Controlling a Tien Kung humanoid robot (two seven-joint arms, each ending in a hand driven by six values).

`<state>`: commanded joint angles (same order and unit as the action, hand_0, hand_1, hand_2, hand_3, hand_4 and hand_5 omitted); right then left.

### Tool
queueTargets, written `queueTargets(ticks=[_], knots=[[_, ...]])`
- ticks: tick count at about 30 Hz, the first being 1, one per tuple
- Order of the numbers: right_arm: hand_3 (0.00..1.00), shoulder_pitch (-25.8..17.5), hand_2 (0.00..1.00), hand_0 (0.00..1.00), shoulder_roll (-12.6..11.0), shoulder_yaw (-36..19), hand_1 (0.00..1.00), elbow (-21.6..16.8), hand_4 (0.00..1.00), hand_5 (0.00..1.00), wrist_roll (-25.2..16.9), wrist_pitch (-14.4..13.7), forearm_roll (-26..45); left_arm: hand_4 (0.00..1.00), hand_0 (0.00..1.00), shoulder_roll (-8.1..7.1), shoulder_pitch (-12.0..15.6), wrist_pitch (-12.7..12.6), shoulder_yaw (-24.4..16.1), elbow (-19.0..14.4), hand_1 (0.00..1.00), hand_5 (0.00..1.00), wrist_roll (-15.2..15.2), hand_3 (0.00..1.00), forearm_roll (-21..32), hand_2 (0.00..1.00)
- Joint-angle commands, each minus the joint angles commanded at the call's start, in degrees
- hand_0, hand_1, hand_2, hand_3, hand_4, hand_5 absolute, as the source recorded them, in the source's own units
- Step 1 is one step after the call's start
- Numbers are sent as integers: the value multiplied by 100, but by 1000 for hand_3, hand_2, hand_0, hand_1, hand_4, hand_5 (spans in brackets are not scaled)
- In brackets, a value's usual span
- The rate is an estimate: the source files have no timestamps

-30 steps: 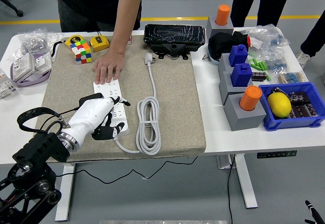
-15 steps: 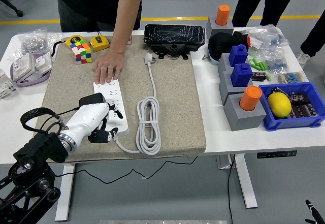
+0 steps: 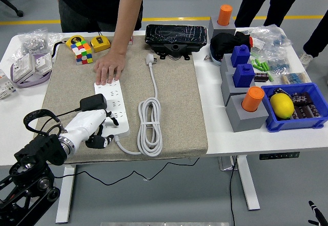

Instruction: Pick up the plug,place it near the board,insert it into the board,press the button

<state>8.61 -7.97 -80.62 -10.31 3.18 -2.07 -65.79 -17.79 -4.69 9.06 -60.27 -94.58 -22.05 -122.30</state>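
At the far left of the table (image 3: 15, 114) the robot's left hand (image 3: 95, 126) reaches in from the lower left corner, white-shelled with black fingers (image 3: 101, 141) curled loosely downward over the near end of the power strip; whether they grip anything cannot be told. Just beside the hand, a black plug (image 3: 93, 103) with a boxy body sits on the strip's left edge, its thin black cord (image 3: 38, 116) looping back toward the robot's arm. The power strip (image 3: 111, 105) is long, white and flat, with rows of sockets, lying lengthwise on a beige mat (image 3: 174, 108). A person's hand (image 3: 108, 68) presses flat on the strip's far end. To the right, the strip's white cable (image 3: 150, 125) lies in a coiled bundle, its white plug end (image 3: 150, 59) resting near a black case (image 3: 176, 36). Further right stand grey blocks (image 3: 246, 114) topped with orange and blue pegs, and a blue bin (image 3: 297, 121) holding a lemon (image 3: 281, 105).
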Motion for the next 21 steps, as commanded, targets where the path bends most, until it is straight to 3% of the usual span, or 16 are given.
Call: queueTargets(ticks=[21], knots=[[781, 2, 740, 816, -8, -6, 760, 0, 998, 998, -10, -12, 20, 664, 162, 4, 6, 114, 22, 151, 31, 2, -26, 688, 18, 132]])
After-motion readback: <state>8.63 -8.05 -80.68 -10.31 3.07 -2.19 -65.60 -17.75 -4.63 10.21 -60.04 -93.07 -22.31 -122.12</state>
